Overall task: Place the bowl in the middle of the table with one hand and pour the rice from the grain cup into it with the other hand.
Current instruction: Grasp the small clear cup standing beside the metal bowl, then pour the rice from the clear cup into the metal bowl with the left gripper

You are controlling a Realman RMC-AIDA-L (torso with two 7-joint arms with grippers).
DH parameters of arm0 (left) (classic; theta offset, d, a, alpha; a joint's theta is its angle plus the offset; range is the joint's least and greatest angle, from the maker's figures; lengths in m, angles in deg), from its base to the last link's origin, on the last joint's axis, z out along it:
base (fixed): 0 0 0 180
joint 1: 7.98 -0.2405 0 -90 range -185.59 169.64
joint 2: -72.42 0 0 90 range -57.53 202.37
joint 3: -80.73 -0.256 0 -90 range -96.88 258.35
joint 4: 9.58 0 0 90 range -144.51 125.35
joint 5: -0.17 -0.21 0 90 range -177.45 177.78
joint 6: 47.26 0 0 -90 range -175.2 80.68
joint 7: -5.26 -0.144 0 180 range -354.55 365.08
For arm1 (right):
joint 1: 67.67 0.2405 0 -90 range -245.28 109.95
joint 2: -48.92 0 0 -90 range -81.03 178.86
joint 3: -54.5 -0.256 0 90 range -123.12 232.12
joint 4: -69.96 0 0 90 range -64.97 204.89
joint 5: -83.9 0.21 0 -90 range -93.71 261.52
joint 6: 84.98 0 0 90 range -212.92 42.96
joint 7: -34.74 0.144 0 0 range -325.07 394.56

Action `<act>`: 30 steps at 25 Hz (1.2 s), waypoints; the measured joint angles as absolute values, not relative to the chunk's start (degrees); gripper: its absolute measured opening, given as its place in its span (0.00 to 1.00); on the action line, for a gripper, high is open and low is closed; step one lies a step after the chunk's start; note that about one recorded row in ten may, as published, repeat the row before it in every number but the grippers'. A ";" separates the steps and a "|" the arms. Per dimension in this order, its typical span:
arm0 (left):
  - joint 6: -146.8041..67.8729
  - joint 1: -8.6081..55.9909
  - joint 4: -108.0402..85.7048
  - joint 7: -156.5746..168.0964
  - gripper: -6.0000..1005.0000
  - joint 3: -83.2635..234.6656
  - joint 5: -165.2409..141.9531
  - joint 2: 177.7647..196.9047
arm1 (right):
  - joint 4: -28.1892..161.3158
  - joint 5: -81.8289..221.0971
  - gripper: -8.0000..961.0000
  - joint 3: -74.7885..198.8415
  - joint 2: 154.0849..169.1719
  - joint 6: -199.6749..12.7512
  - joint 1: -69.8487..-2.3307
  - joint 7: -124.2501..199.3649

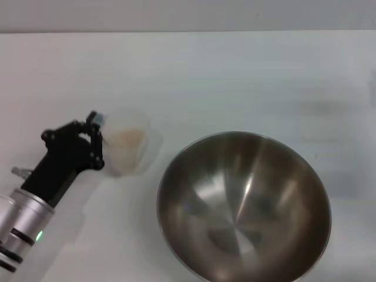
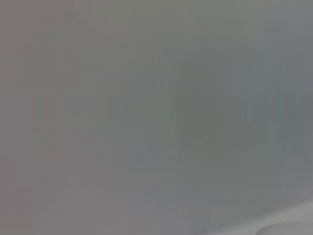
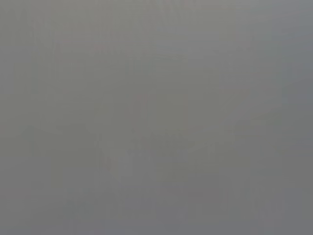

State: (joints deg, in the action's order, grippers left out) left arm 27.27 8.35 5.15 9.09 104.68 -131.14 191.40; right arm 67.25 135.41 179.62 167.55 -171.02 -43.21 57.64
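Note:
The bowl (image 1: 244,208), a large shiny steel one, stands on the white table (image 1: 235,76) at the lower middle-right of the head view and is empty. The grain cup (image 1: 130,144), small and transparent, stands to the bowl's left with pale rice (image 1: 126,138) inside it. My left gripper (image 1: 97,141) is black and lies against the cup's left side, coming in from the lower left. My right gripper is out of view. Both wrist views show only blank grey.
The table's far edge (image 1: 188,32) runs across the top of the head view. A narrow gap of bare table separates the cup and the bowl.

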 joint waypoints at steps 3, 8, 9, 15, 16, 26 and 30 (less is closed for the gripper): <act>34.48 10.83 6.28 -6.13 0.04 105.73 -131.37 191.50 | 67.72 135.42 0.51 179.45 167.56 -172.12 -43.24 57.66; 40.10 12.19 7.44 -27.00 0.04 103.72 -133.06 191.51 | 68.16 135.42 0.51 178.68 167.50 -172.69 -43.08 57.68; 41.26 12.50 7.49 -31.57 0.04 103.35 -134.20 191.51 | 68.25 135.42 0.51 178.38 167.45 -172.70 -42.94 57.68; 45.29 14.20 7.06 -49.19 0.04 102.98 -141.12 191.51 | 68.64 135.34 0.51 178.01 167.01 -172.42 -42.13 57.07; 45.62 14.50 6.96 -52.97 0.04 103.05 -142.67 191.51 | 68.64 135.34 0.51 178.01 167.01 -172.42 -42.13 57.07; 48.76 17.19 5.58 -73.57 0.04 103.34 -151.67 191.51 | 69.69 135.49 0.51 178.04 166.77 -172.72 -41.89 54.24; 48.79 17.92 5.40 -80.59 0.05 103.27 -153.18 191.51 | 70.20 135.58 0.51 177.56 166.59 -172.72 -41.90 53.92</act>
